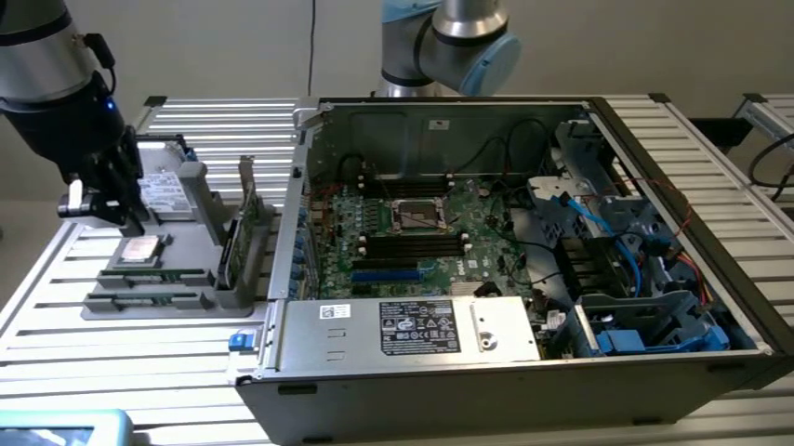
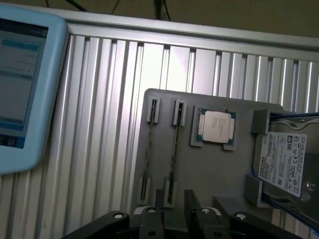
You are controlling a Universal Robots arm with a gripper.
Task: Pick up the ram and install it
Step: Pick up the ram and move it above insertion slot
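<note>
The ram (image 1: 155, 276) stands on edge in a slot of a grey holder tray (image 1: 186, 246) on the slatted aluminium bench (image 1: 44, 302). In the exterior view a second ram stick (image 1: 149, 300) lies parallel just beside it, toward six o'clock. Toward twelve o'clock of both sticks a CPU (image 1: 139, 249) lies flat, then a hard drive (image 1: 162, 190). A green expansion card (image 1: 231, 246) stands upright along the tray's three o'clock edge. The claw (image 1: 118, 212) hangs above the tray's nine o'clock side, its fingers (image 2: 151, 221) apart and gripping nothing. The open computer case (image 1: 522, 372) sits at the tray's three o'clock.
</note>
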